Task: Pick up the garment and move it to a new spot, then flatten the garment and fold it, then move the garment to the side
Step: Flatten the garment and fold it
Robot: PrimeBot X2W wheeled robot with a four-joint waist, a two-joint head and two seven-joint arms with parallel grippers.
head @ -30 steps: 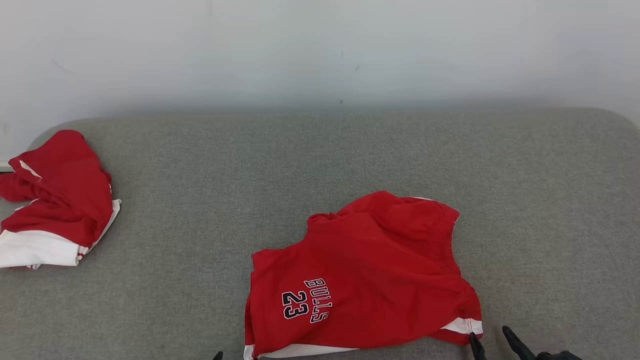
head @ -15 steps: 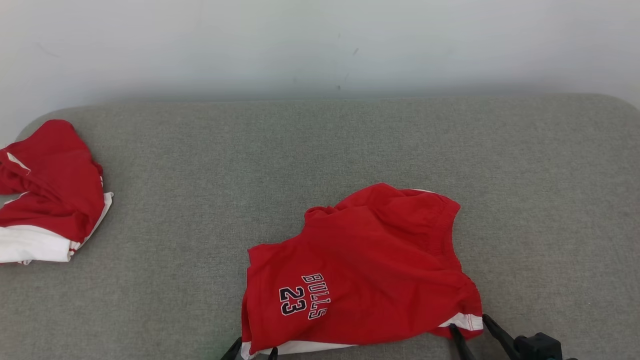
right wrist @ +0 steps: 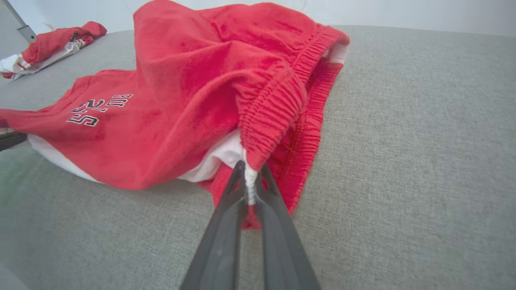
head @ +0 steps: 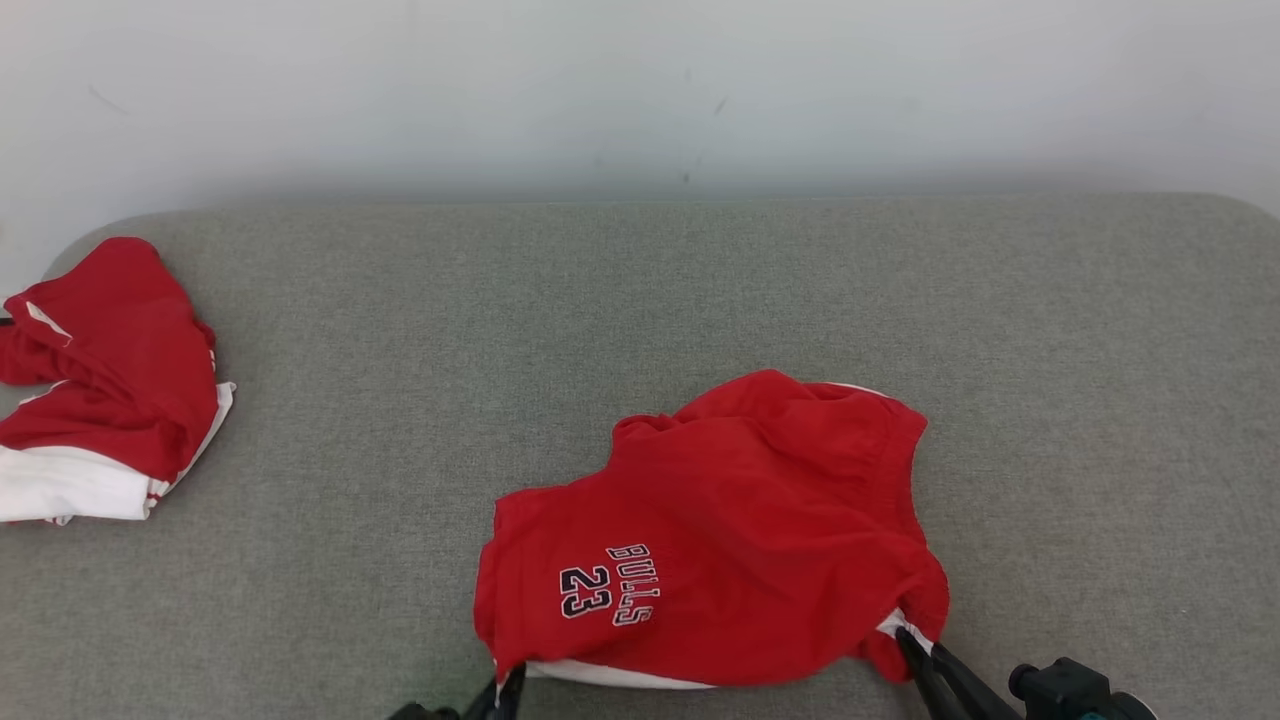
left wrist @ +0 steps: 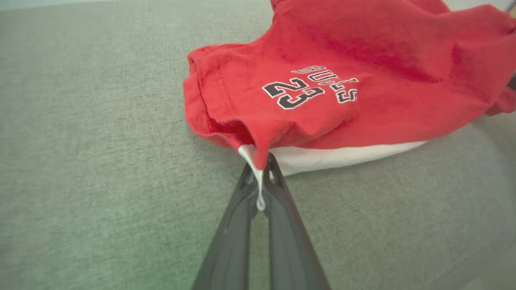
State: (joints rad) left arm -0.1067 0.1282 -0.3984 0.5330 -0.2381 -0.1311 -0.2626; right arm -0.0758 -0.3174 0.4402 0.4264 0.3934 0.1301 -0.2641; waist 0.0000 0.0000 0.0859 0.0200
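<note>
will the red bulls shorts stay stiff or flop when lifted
Probably floppy: the red shorts drape in soft folds where the left hand and right hand pinch corners. Likely light, sagging in the middle. The elastic waistband may bunch.

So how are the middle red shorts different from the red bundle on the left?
The shorts show BULLS 23; the bundle shows no print. The left end effector and right end effector pinch the shorts; nothing grips the bundle. Both are red with white.

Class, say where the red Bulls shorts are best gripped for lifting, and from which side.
The two near corners of the red shorts, from the robot's side: they jut out at the near edge, where the left gripper and right gripper pinch them.
</note>
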